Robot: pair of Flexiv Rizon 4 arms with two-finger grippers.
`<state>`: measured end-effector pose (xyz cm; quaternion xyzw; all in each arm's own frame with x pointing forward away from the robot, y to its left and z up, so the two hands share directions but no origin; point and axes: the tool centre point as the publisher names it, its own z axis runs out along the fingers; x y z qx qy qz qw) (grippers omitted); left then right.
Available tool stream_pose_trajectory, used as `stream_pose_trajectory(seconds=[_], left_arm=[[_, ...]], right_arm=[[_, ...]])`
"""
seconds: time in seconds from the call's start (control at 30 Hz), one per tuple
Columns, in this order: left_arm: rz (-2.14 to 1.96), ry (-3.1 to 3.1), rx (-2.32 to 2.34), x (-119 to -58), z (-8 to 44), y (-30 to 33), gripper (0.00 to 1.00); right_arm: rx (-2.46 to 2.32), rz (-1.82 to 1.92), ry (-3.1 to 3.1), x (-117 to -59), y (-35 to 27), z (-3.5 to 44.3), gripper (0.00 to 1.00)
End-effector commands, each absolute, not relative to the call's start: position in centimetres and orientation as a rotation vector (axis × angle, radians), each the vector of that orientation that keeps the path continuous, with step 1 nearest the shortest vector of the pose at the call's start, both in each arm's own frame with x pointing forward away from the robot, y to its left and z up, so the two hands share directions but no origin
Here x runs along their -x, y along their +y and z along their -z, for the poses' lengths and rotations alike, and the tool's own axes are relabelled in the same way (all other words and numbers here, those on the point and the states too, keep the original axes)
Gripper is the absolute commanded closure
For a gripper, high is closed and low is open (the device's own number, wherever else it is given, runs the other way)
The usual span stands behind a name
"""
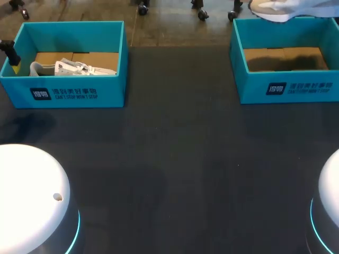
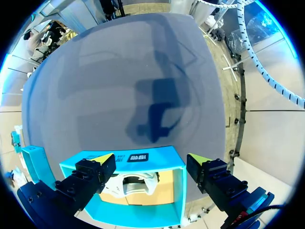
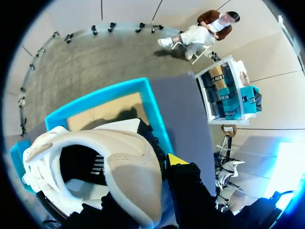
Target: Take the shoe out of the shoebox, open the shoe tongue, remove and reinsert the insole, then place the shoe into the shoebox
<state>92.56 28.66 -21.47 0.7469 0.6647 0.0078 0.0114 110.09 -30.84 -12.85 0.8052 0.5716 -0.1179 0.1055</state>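
The left teal shoebox (image 1: 79,92) holds a white shoe (image 1: 74,67) lying on its cardboard floor. My left gripper (image 2: 151,160) hangs open above this box's far-left end, with the shoe (image 2: 136,183) below and between its fingers, untouched. One of its fingers (image 1: 10,53) shows at the box's left wall. A second white shoe (image 1: 286,8) hangs in the air over the back of the right teal shoebox (image 1: 286,87). My right gripper (image 3: 152,164) is shut on this shoe's (image 3: 119,157) heel wall, and the box (image 3: 102,100) lies beneath it.
The right shoebox shows only its bare cardboard floor with the shoe's shadow on it. Dark table (image 1: 175,159) stretches between and in front of the two boxes. The arms' white bases (image 1: 32,201) sit at the near corners.
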Motion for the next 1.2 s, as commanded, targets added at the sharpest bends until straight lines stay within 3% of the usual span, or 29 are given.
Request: stream_pose_trajectory(seconds=[0.03, 0.33, 0.93, 1.2], left_arm=[[-0.028, 2.073, -2.33, -92.5, 21.4, 28.7, 0.0], [-0.028, 2.073, -2.33, -92.5, 21.4, 28.7, 0.0], [-0.028, 2.073, -2.33, -92.5, 21.4, 28.7, 0.0], [-0.028, 2.073, -2.33, -92.5, 21.4, 28.7, 0.0]], right_arm=[[-2.274, 0.233, 1.652, -104.0, -26.9, 11.4, 1.0], [-2.321, 0.227, 1.611, -98.3, -20.6, 12.1, 1.0], [-2.326, 0.201, 1.604, -98.1, -20.6, 11.9, 1.0], [-2.28, 0.147, 1.67, -91.9, -15.6, 13.6, 1.0]])
